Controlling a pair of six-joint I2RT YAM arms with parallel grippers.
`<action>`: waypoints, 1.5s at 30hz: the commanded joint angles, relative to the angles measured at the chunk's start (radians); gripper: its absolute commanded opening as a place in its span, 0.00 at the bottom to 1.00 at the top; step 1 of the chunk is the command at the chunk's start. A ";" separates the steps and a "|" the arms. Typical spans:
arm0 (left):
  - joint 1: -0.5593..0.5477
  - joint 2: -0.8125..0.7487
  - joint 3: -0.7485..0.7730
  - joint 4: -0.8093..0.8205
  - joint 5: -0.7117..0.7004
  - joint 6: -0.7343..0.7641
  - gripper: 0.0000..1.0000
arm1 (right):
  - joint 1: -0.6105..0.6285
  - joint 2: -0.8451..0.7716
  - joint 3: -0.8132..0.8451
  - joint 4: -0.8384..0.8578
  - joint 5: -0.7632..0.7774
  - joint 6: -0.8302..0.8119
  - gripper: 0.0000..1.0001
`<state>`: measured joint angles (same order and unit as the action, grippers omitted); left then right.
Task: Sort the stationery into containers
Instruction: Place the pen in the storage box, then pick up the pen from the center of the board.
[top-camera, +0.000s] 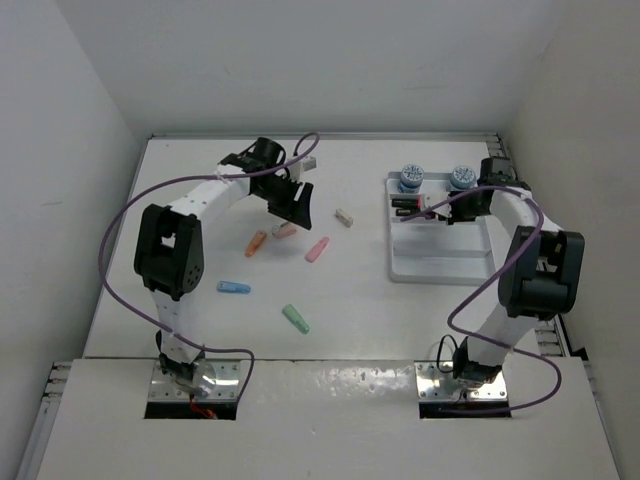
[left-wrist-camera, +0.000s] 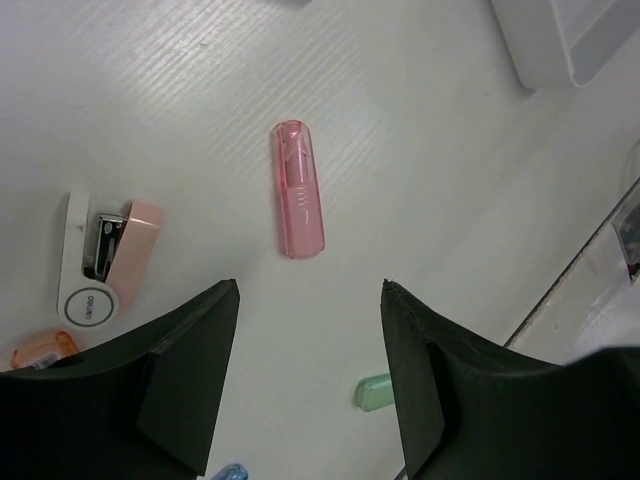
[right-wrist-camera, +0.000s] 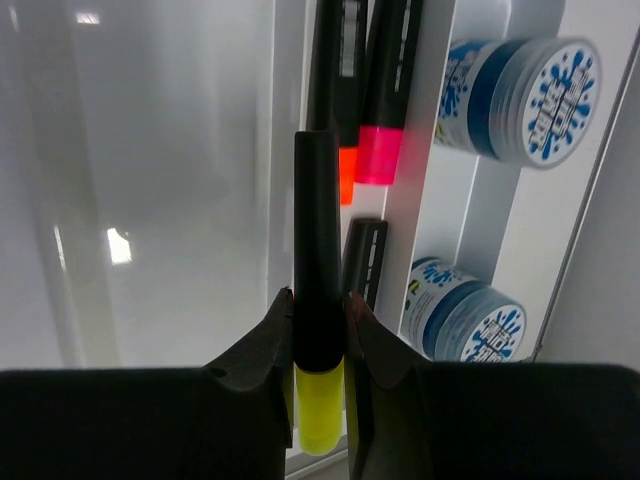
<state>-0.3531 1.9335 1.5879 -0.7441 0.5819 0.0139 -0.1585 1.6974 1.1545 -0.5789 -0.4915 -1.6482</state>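
Observation:
My right gripper (right-wrist-camera: 317, 300) is shut on a black marker with a yellow end (right-wrist-camera: 316, 220), held over the white tray (right-wrist-camera: 150, 200). In the tray lie markers with an orange end (right-wrist-camera: 345, 170) and a pink end (right-wrist-camera: 378, 150), another black marker (right-wrist-camera: 363, 255), and two blue-white pots (right-wrist-camera: 525, 95) (right-wrist-camera: 465, 310). My left gripper (left-wrist-camera: 310, 290) is open above the table, and a pink stub (left-wrist-camera: 298, 188) lies just beyond its fingertips. From above, the left gripper (top-camera: 295, 208) hangs over the stubs and the right gripper (top-camera: 422, 208) over the tray (top-camera: 440, 258).
On the table lie an orange stub (top-camera: 257, 243), a pink stub (top-camera: 317, 249), a blue stub (top-camera: 233, 288), a green stub (top-camera: 295, 319), a small beige block (top-camera: 344, 216) and a pink-white stapler (left-wrist-camera: 100, 262). White walls enclose the table.

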 joint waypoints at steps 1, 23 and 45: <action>0.000 -0.045 0.027 0.026 -0.039 -0.035 0.65 | -0.042 0.051 0.076 -0.001 -0.041 -0.097 0.00; 0.008 -0.068 -0.002 0.074 -0.105 -0.072 0.87 | -0.134 0.257 0.203 0.004 0.013 -0.274 0.32; 0.006 -0.346 -0.356 0.118 -0.234 0.338 0.77 | 0.060 -0.404 -0.153 0.097 -0.256 0.798 0.49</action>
<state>-0.3481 1.6993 1.2778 -0.6422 0.3099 0.1650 -0.1230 1.3300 1.0500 -0.5163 -0.6758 -1.1740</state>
